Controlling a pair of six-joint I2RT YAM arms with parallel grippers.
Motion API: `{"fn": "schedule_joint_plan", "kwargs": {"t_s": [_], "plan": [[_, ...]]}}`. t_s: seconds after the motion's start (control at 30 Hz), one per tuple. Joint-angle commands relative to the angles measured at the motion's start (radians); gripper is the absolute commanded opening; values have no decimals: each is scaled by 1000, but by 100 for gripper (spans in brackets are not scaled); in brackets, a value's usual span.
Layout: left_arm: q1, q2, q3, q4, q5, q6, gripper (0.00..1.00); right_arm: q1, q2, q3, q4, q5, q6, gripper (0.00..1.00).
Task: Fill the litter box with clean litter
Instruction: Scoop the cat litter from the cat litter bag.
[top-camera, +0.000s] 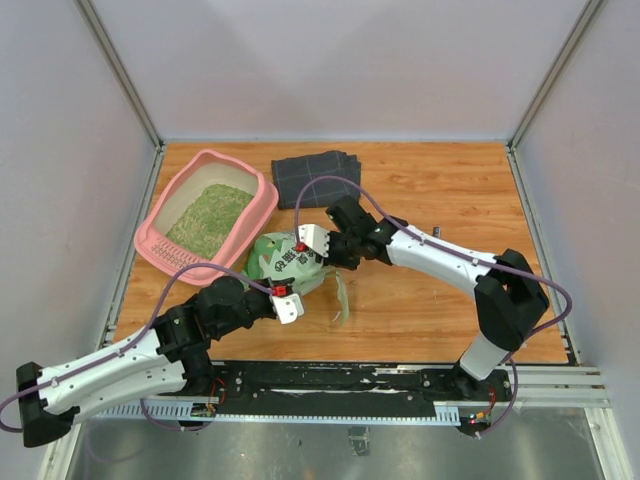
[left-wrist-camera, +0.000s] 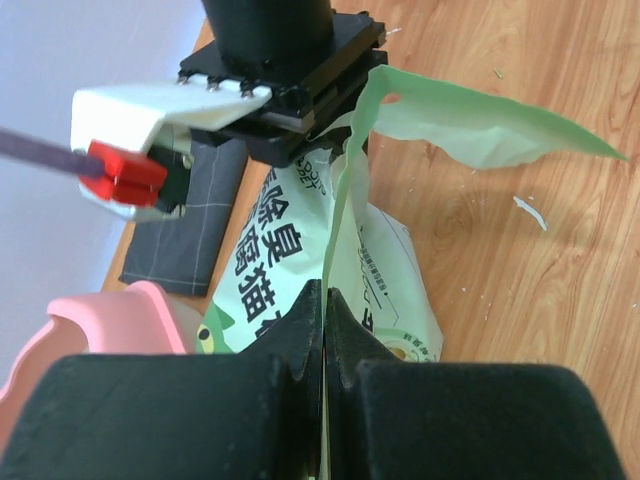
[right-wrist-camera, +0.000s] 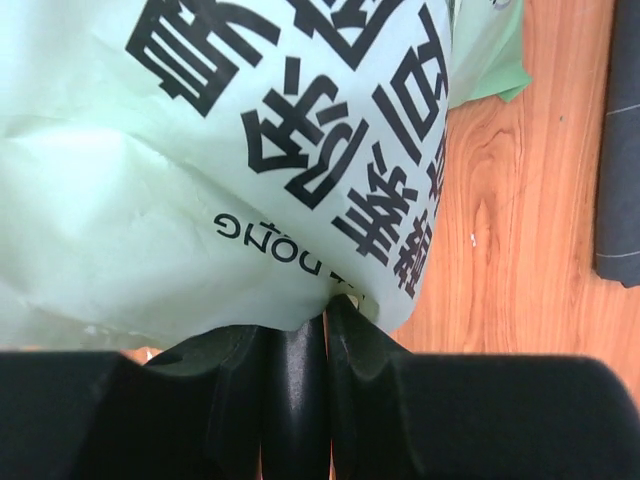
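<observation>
The litter box (top-camera: 263, 197) sits at the far left corner of the worktop (top-camera: 450, 190), set slightly askew to the edges. The clean litter (top-camera: 210, 220) lies inside it as a loose greenish-tan bed over much of the floor, with pale bare floor showing toward the far end. Just off the box's near right corner, close to its rim, is a green-and-white printed bag (top-camera: 283, 257), crumpled and between the two arms. The left gripper (left-wrist-camera: 322, 320) comes at it from the near side. Its jaws are pressed together on a thin strip of the bag's film, which runs up to a loose torn flap. The right gripper (right-wrist-camera: 325, 315) reaches in from the right, its jaws holding a black cutting tool at the bag's edge. A folded dark grey cloth (top-camera: 315, 175) lies by the far edge, just right of the box and apart from the work. The step in hand looks like cutting the bag open, with the left arm gripping the bag and the right one holding the cutting tool, beside a box that is only partly filled. Which way the bag's mouth faces cannot be told here. The next move probably calls for finishing the cut that takes the strip off the bag. The bag would then be tipped gently so the grains fall inside, not onto the worktop, with the grip kept firm on the thin film.
</observation>
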Motion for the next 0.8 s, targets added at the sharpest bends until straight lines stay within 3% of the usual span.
{"fn": "schedule_joint_plan", "kwargs": {"t_s": [0.0,0.33,0.77], "plan": [[-1,-28,-1,28,-32,-9,0,-36,-69,-96,272,-171,68,1],[-1,-44,0,41,-107,-27,0,-50,-231,-241,412,-214,114,1],[-1,-93,22,62,-173,-61,0,-67,-424,-322,396,-240,157,1]]}}
